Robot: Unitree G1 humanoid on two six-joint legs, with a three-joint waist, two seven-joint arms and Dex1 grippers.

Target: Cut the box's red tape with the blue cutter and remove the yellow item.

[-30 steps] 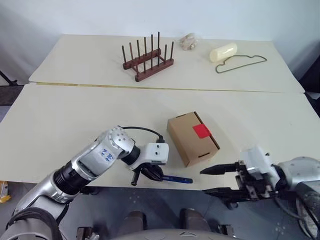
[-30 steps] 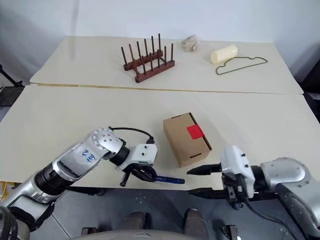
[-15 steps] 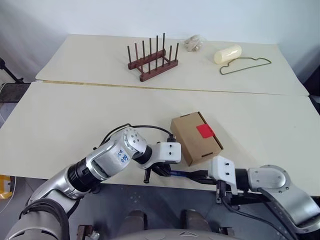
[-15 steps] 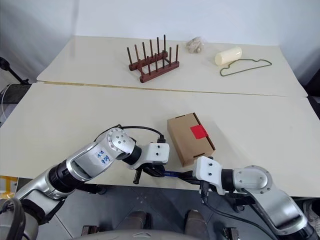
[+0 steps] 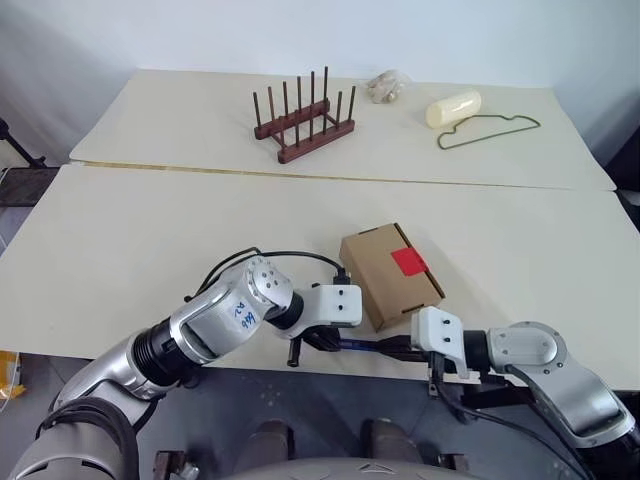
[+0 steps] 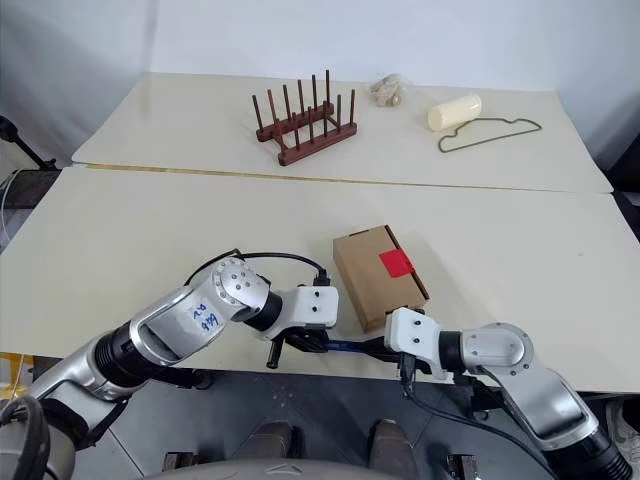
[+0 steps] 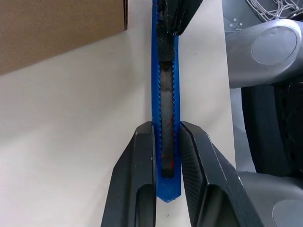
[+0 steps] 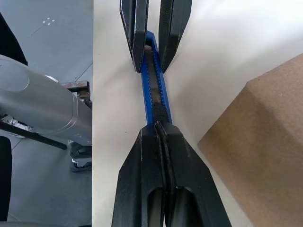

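- The blue cutter (image 7: 164, 94) lies flat at the table's (image 5: 150, 220) near edge, spanning the gap between the two grippers.
- The left gripper (image 7: 165, 142) clamps the cutter's rear end, one black finger pressed on each long side of the blue body.
- The right gripper (image 8: 159, 130) meets the cutter's other end; its two fingers are pressed fully together at the dark slider part. Whether they pinch it or merely touch it cannot be told.
- The box (image 5: 390, 275) sits closed just beyond the cutter, at about 12 o'clock from the cutter's middle, near but not touching it.
- The red tape (image 5: 406, 262) is on the box's top face, toward its right side, uncut.
- Far across the table, at about 11 o'clock from the box, stands a brown wooden peg rack (image 5: 300, 115).
- At about 12 o'clock from the box, on the far table, lies a small pale crumpled lump (image 5: 384, 87).
- At about 1 o'clock lie a cream cylinder (image 5: 452, 107) and, just beside it, a green wire hanger (image 5: 490, 130).
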